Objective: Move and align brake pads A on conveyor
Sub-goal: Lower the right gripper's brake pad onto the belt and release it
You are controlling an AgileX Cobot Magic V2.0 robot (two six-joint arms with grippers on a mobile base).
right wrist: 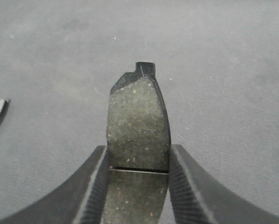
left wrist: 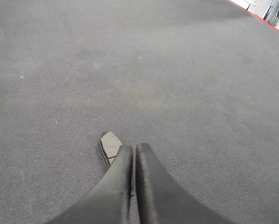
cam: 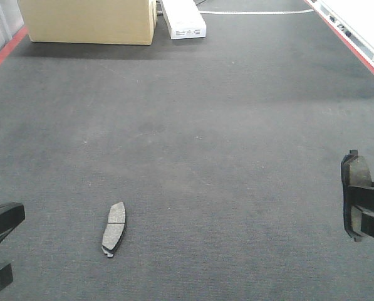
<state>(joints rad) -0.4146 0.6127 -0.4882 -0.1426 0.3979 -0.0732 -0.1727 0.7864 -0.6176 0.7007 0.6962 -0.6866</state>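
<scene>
– So, where are the pads?

– One, the lying pad (cam: 114, 229), is flat on the belt (cam: 193, 144), low and left of middle in the front view; its long axis runs almost straight away from the camera, leaning a little right at the far end; the groove crosses its middle.

– And the other?

– The held pad (right wrist: 138, 116) sits in the right gripper (right wrist: 138, 154), pinched between both fingers at about the groove; its far half sticks out past the fingertips, with a small dark tab at the end; whether it touches the belt I cannot tell.

– Where is that gripper?

– At the right edge of the front view (cam: 357, 210), well apart from the lying pad.

– The left gripper?

– Low at the left edge (cam: 14, 216), apart from the lying pad; in its wrist view the fingers (left wrist: 123, 163) are pressed almost together with nothing between them, and one end of the lying pad (left wrist: 110, 144) shows just past the left fingertip.

– Anything else?

– A carton (cam: 86, 22) and a white box (cam: 183, 17) stand at the belt's far end; a red strip (cam: 356, 47) runs along the right side.
</scene>
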